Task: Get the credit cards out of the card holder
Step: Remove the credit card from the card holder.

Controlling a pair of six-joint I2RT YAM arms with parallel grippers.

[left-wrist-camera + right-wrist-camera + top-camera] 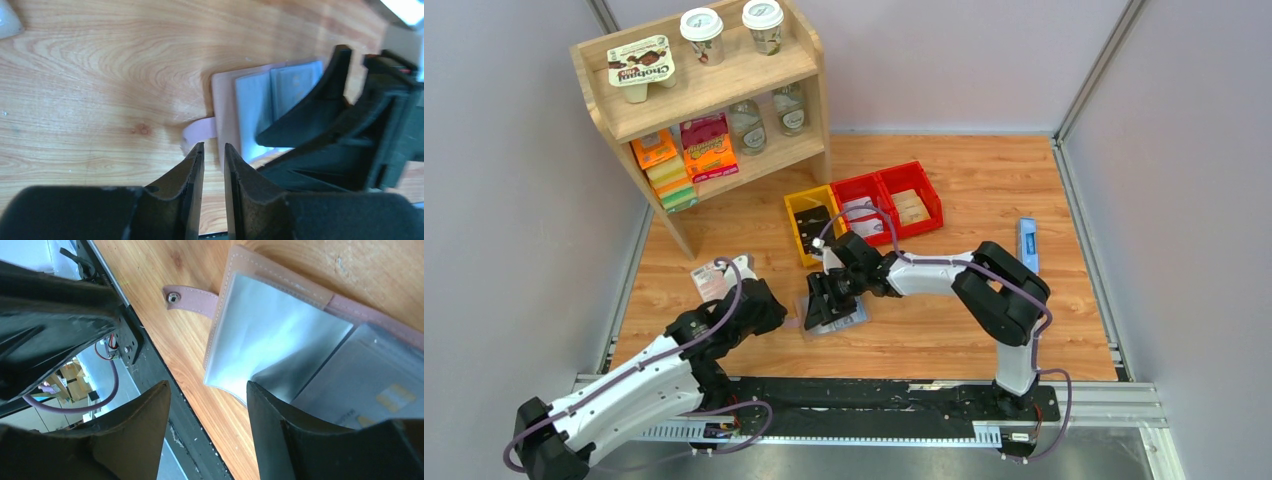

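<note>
The card holder (842,318) lies open on the wooden table, brown outside with blue-grey clear pockets (270,340). Its snap strap (192,297) sticks out to one side. One credit card (370,385) shows inside a pocket, with a gold chip. My right gripper (827,297) is open and low over the holder. One finger (280,430) is over the pocket's loose corner, the other (145,425) is off the holder's edge. My left gripper (214,146) sits just left of the holder, its tips at the strap (200,131). Its jaws stand a narrow gap apart with only wood between them.
A wooden shelf (714,90) with cups and packets stands at the back left. Yellow (809,215) and red bins (894,195) sit behind the holder. A narrow blue object (1028,243) lies at the right. A pink-and-white packet (711,282) lies by the left arm.
</note>
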